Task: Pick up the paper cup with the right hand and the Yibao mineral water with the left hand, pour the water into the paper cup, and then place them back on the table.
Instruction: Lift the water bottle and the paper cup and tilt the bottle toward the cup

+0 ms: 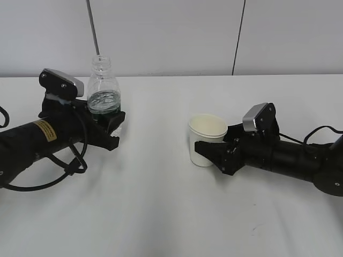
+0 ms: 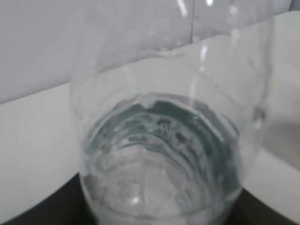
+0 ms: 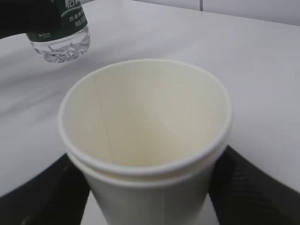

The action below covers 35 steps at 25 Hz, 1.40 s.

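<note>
The Yibao mineral water (image 1: 103,88) stands upright at the left, a clear capless bottle with a green label and water in its lower part. My left gripper (image 1: 117,128) is shut on its lower body. In the left wrist view the bottle (image 2: 164,140) fills the frame, with a black finger (image 2: 42,211) at each bottom corner. The paper cup (image 1: 207,138) is upright and empty at centre right. My right gripper (image 1: 210,149) is shut on it. In the right wrist view the cup (image 3: 145,122) sits between black fingers (image 3: 255,187), and the bottle's base (image 3: 61,40) shows at top left.
The white table (image 1: 161,214) stretches across the view. A black cable loop (image 1: 69,163) lies beside the left arm. A pale wall with a dark vertical seam (image 1: 239,32) and a thin grey rod (image 1: 92,27) stands behind.
</note>
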Motion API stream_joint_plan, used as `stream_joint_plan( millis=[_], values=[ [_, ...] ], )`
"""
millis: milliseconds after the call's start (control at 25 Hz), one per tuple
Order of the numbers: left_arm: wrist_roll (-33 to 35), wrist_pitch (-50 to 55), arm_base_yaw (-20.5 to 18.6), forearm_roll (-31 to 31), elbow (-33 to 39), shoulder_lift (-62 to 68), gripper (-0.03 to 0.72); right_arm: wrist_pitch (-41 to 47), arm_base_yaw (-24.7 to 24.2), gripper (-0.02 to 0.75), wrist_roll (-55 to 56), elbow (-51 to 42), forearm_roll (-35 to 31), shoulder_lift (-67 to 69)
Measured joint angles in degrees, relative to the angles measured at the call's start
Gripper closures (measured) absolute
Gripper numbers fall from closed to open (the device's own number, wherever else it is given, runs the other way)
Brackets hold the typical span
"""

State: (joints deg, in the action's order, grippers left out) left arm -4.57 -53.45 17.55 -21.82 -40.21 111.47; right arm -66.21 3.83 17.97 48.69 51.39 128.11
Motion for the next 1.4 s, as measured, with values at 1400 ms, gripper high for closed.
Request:
stream_joint_plan(
  millis=[1400],
  values=[
    [8.3, 26.5, 0.0, -6.5, 0.4, -15.5, 0.317, 4.5, 8.7, 0.176, 8.9, 6.7, 8.4, -3.7]
  ],
)
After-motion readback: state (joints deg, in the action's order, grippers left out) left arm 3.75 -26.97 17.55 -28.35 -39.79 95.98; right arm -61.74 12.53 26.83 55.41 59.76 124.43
